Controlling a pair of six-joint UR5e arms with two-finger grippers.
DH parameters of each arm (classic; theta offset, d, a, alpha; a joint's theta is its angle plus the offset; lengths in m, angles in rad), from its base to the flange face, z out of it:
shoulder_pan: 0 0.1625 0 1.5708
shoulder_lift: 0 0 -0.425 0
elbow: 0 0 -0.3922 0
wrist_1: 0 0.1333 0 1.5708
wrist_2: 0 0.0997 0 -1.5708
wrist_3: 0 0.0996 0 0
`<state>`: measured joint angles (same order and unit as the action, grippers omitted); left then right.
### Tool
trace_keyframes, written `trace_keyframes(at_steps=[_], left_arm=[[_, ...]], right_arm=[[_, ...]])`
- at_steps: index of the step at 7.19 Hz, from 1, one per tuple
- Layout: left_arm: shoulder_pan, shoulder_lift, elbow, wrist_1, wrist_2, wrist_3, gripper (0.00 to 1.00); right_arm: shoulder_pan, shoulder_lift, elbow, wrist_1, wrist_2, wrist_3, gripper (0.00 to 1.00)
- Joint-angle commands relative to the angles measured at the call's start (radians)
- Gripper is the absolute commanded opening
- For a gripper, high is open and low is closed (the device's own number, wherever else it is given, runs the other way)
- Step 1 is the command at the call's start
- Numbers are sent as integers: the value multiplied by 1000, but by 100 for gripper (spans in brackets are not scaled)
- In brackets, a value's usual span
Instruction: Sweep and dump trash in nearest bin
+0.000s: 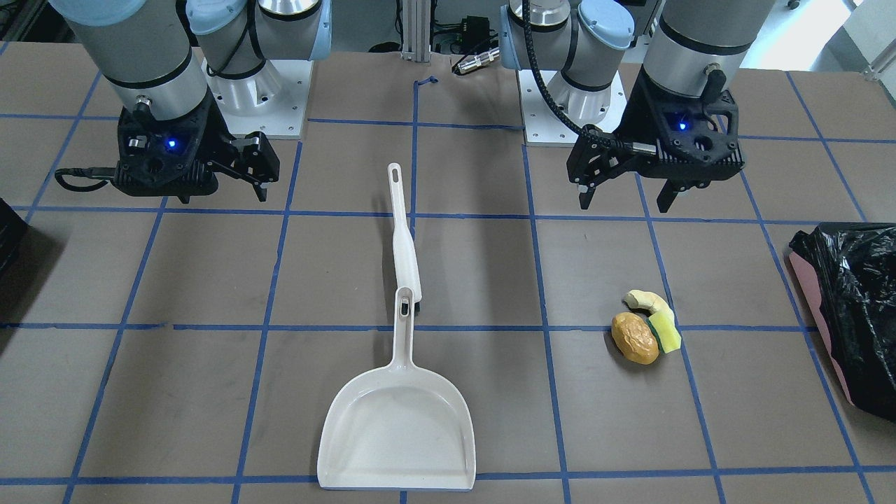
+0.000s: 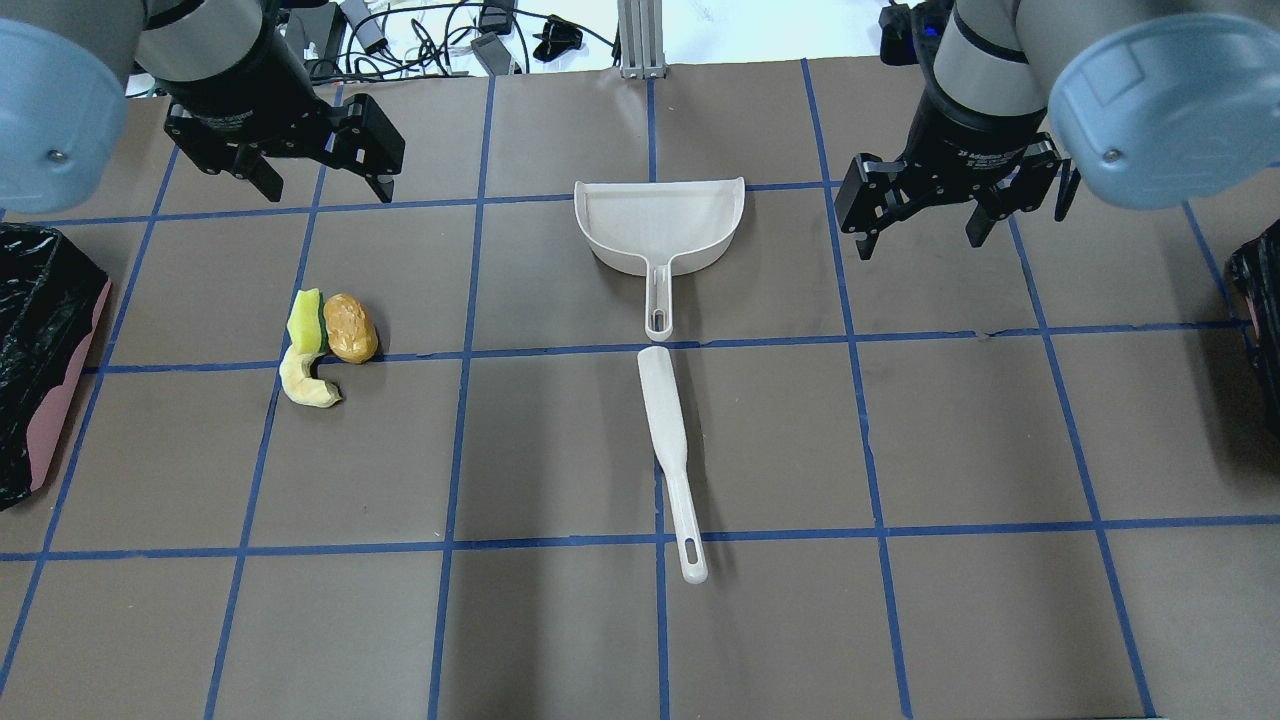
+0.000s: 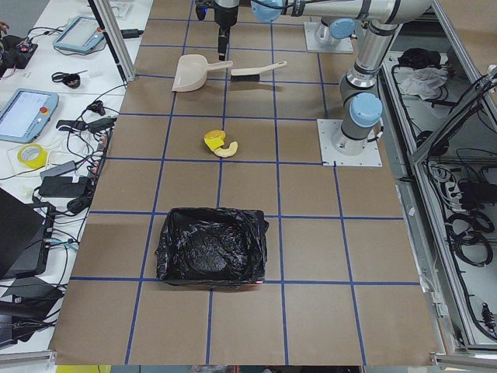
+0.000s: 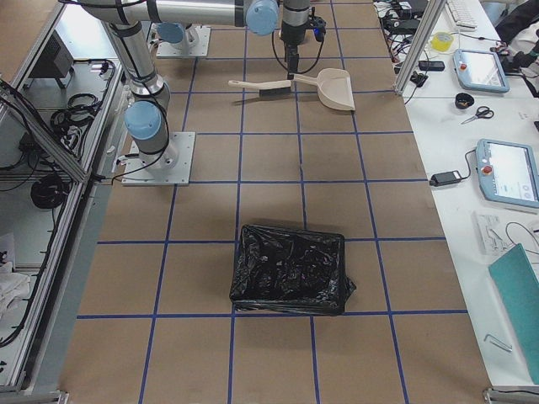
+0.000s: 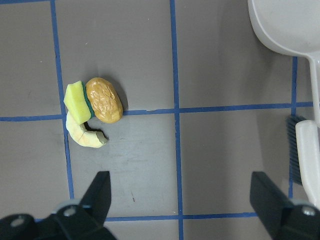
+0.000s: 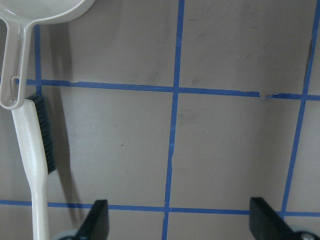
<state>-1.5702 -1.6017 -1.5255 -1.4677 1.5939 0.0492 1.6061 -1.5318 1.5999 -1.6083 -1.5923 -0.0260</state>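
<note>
Lying nearest the robot on the brown table (image 2: 560, 640), a white plastic brush (image 2: 672, 455) shows only its smooth back from overhead; its dark bristles (image 6: 45, 135) peek out in the right wrist view. Its head ends just beside the handle of a glossy white dustpan (image 2: 660, 225). Leftward the trash huddles, touching: a wrinkled orange-brown lump (image 2: 350, 327), a curved pale peel (image 2: 303, 380), a green-and-yellow sponge chunk (image 2: 305, 320). The pink-sided bin (image 2: 40, 360), lined with crinkled black plastic, is cut off at the frame's edge. Farthest, the left hand (image 2: 325, 190) and right hand (image 2: 922, 243) hang above the table, both spread wide, empty.
</note>
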Motion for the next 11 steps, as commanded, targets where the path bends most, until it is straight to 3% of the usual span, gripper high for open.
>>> trace_keyframes(at_steps=[1,2,5,6,8,11], left_arm=[[4,-30,20,10,-2,-20,100],[2,-67,24,41,-6,-44,100],[-40,-171,24,165,-55,-185,100],[-89,-210,24,219,-49,-189,100],[-184,-279,24,318,-54,-221,100],[-286,-366,24,374,-58,-243,100]], right_arm=[[2,5,2,8,-2,4,100],[5,-2,27,13,11,18,100],[15,-177,119,21,17,17,100],[27,-218,162,72,20,38,100],[101,-290,273,49,41,126,100],[314,-169,328,-133,38,303,100]])
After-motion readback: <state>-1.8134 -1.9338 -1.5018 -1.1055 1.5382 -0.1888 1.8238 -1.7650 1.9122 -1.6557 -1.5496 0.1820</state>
